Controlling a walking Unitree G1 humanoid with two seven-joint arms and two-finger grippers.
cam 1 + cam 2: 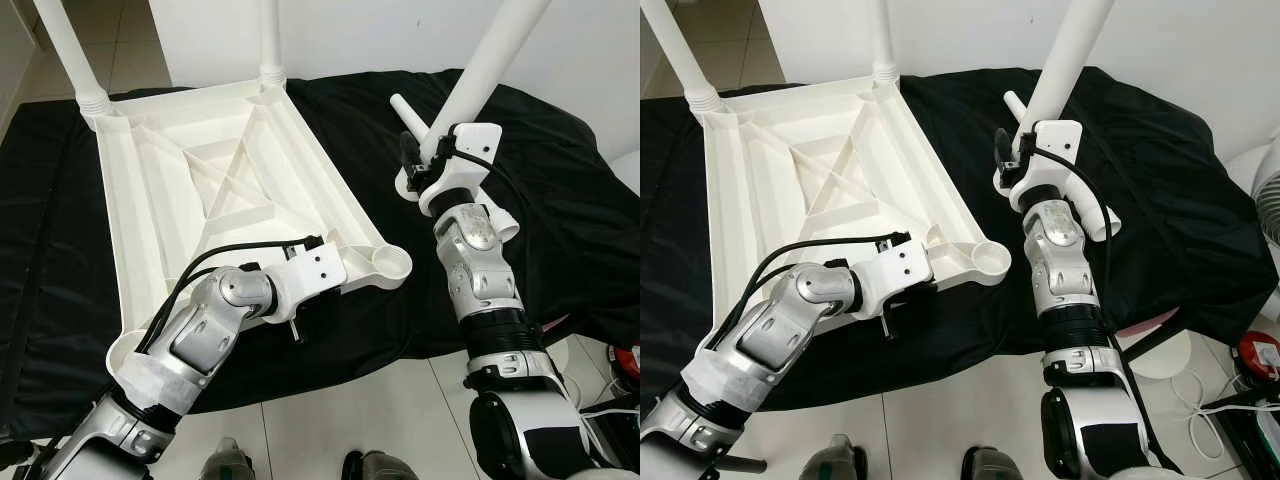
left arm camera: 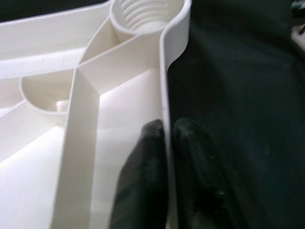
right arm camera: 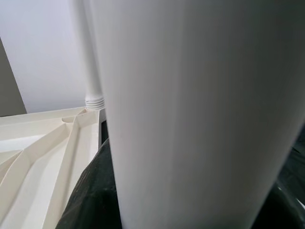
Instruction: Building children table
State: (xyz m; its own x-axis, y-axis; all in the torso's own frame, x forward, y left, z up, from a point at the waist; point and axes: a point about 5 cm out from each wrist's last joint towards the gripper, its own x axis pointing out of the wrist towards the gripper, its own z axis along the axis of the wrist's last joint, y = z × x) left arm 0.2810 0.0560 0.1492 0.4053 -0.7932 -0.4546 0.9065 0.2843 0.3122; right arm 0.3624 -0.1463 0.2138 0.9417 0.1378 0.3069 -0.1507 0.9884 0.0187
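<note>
White plastic children's tabletop (image 1: 210, 180), ribbed underside up, lies upside down on a black cloth (image 1: 560, 190) covering a raised surface. Two white tubular legs (image 1: 70, 50) stand screwed into its far corners; near right corner carries an empty threaded socket (image 1: 388, 263). Left gripper (image 2: 166, 162) sits at the tabletop's near right edge, just short of that socket, its two black fingers (image 2: 143, 181) closed tight on the thin rim wall, one finger inside, one outside. Right gripper (image 1: 425, 160) is up over the cloth, to the right of the tabletop and clear of it, wrapped around a third white tubular leg (image 1: 495, 55) held tilted, upper end running out of frame; fingers look clamped on it. A fourth short white leg piece (image 1: 410, 112) lies on the cloth just behind. Pale tiled floor (image 1: 400, 400) below the near edge.
</note>
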